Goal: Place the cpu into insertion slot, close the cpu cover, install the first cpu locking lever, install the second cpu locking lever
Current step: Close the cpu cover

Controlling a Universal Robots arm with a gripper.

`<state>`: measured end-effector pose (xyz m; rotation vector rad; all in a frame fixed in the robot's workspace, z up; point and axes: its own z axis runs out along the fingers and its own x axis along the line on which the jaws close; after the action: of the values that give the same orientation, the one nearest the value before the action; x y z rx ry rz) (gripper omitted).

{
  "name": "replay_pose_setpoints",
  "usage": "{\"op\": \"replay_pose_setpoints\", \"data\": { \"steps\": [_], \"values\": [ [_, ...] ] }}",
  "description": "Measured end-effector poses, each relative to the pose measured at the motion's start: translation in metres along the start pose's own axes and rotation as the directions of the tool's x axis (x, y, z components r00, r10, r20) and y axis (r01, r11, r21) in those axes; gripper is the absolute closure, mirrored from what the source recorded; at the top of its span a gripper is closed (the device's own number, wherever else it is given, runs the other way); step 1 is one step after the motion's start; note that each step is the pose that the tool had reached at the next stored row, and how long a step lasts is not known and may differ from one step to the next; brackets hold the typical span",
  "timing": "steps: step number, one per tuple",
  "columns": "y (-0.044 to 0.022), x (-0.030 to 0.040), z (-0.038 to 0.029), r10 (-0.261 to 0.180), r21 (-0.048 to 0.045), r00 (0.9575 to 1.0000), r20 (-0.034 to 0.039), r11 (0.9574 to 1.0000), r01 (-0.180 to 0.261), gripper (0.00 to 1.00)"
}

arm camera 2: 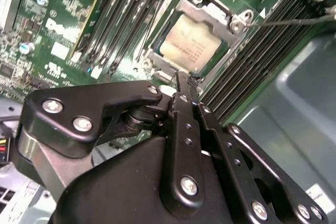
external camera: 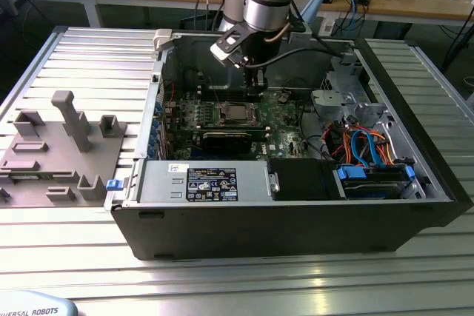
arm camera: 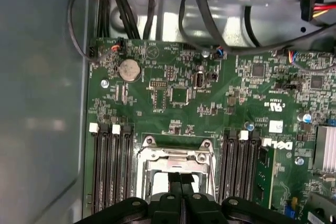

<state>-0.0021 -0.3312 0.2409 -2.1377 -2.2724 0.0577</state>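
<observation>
The gripper (arm camera 2: pixel 181 80), its 2 fingers pressed together and empty, hovers at the cpu cover (arm camera 2: pixel 210 13). The cpu (external camera: pixel 238 114) lies inside it, at 7 o'clock from the tips in the exterior view. Any push should, I think, be slow and stay off the chip.

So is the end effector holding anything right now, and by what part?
Nothing held. The end effector is shut on itself, tips near the edge of the cpu cover; the cpu lies seated under it.

Silver-grey cpu (arm camera 2: pixel 189 45) — green circuit board (arm camera: pixel 220 90)
</observation>
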Motion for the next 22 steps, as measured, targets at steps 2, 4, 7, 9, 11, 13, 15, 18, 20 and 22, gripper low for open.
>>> {"op": "replay_pose_setpoints", "data": {
  "steps": [2, 4, 7, 9, 11, 13, 15, 18, 20, 22],
  "values": [
    [-0.0082, 0.0005, 0.0035, 0.000, 0.0000, 1.0000, 0.0000, 1.0000, 0.000, 0.89],
    [-0.0138, 0.0009, 0.0055, 0.000, 0.0001, 1.0000, 0.0001, 1.0000, 0.000, 0.89],
    [-0.0193, 0.0013, 0.0089, 0.000, 0.0000, 1.0000, 0.0000, 1.0000, 0.000, 0.89],
    [-0.0231, 0.0016, 0.0127, 0.000, -0.0001, 1.0000, -0.0001, 1.0000, 0.000, 0.89],
    [-0.0268, 0.0019, 0.0172, 0.000, -0.0001, 1.0000, 0.0000, 1.0000, 0.000, 0.89],
    [-0.0315, 0.0022, 0.0226, 0.000, 0.0000, 1.0000, 0.0000, 1.0000, 0.000, 0.89],
    [-0.0343, 0.0024, 0.0251, 0.000, 0.0000, 1.0000, 0.0000, 1.0000, 0.000, 0.89],
    [-0.0371, 0.0026, 0.0285, 0.000, 0.0000, 1.0000, 0.0000, 1.0000, 0.000, 0.89],
    [-0.0383, 0.0027, 0.0323, 0.000, 0.0000, 1.0000, 0.0000, 1.0000, 0.000, 0.89],
    [-0.0383, 0.0027, 0.0334, 0.000, -0.0001, 1.0000, 0.0000, 1.0000, 0.000, 0.89]
  ]
}}
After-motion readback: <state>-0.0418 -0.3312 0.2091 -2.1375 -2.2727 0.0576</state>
